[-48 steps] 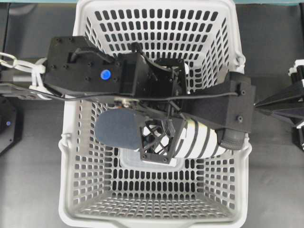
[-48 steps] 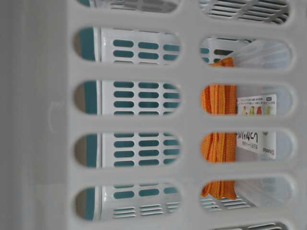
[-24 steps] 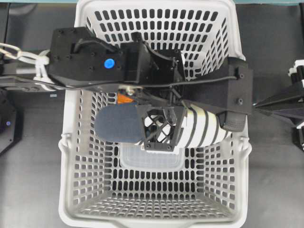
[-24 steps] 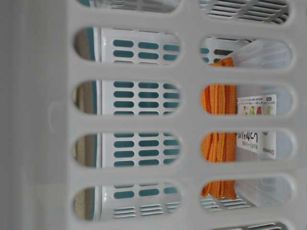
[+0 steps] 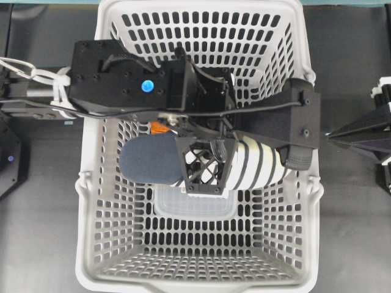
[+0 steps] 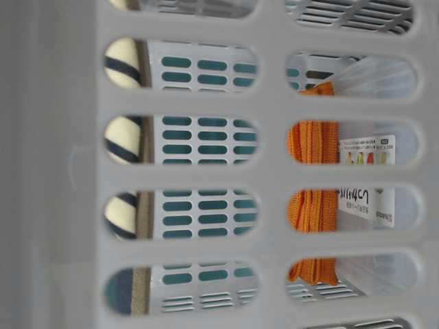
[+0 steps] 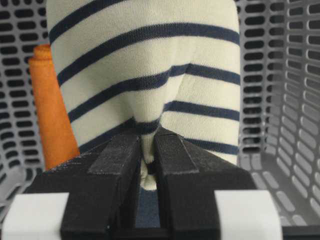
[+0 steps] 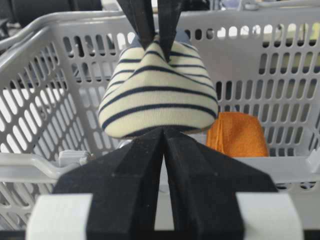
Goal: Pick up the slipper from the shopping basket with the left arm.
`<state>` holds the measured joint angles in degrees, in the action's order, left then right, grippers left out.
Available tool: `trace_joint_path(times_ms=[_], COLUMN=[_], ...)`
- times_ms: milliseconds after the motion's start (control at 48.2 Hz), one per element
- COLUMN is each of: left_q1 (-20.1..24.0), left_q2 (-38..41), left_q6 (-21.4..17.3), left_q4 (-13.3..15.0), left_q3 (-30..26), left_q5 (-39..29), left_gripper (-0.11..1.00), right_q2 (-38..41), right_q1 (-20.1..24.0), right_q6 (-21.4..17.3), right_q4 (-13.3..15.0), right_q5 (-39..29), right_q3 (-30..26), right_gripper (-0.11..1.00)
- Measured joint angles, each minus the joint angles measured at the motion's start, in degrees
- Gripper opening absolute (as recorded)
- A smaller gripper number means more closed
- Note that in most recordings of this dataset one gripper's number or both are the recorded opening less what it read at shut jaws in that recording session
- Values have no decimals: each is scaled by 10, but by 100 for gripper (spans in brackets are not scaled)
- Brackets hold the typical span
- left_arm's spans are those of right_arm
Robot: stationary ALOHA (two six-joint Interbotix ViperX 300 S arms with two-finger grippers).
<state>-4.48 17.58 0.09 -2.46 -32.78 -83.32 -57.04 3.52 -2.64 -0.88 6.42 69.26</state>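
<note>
The cream, navy-striped slipper (image 5: pixel 256 165) with its navy insole (image 5: pixel 146 160) hangs inside the light grey shopping basket (image 5: pixel 85 244), clear of its floor. My left gripper (image 5: pixel 208 151) is shut on a pinched fold of the slipper's upper. The left wrist view shows the pads (image 7: pixel 170 155) of the left gripper (image 7: pixel 148 142) squeezing the striped fabric (image 7: pixel 150 60). My right gripper (image 5: pixel 333 135) is shut and empty, just outside the basket's right rim. In the right wrist view, the right gripper (image 8: pixel 164 131) points at the slipper's toe (image 8: pixel 157 95). The slipper also shows through the wall slots (image 6: pixel 122 137).
A folded orange cloth (image 5: pixel 160 128) stands in the basket behind the slipper, also seen in the wrist views (image 7: pixel 52 115) (image 8: pixel 237 135) and at table level (image 6: pixel 312 205). A clear plastic container (image 5: pixel 195 204) lies on the basket floor. A labelled packet (image 6: pixel 367 178) sits beside the cloth.
The left gripper has lowered the slipper and shifted a little toward the back. At table level the striped slipper has come into view through the left slots.
</note>
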Motion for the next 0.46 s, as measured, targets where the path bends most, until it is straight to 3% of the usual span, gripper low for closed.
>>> trace_joint_path(times_ms=[456], left_q1=[-2], left_q2=[0], left_q6=[0], left_q4=[0], left_q3=[3], left_q5=[0], left_gripper=[6], right_q2=[-5], right_q1=[0], right_q6=[0], right_q4=[-1], right_q5=[0], right_q3=[0], right_gripper=[-1])
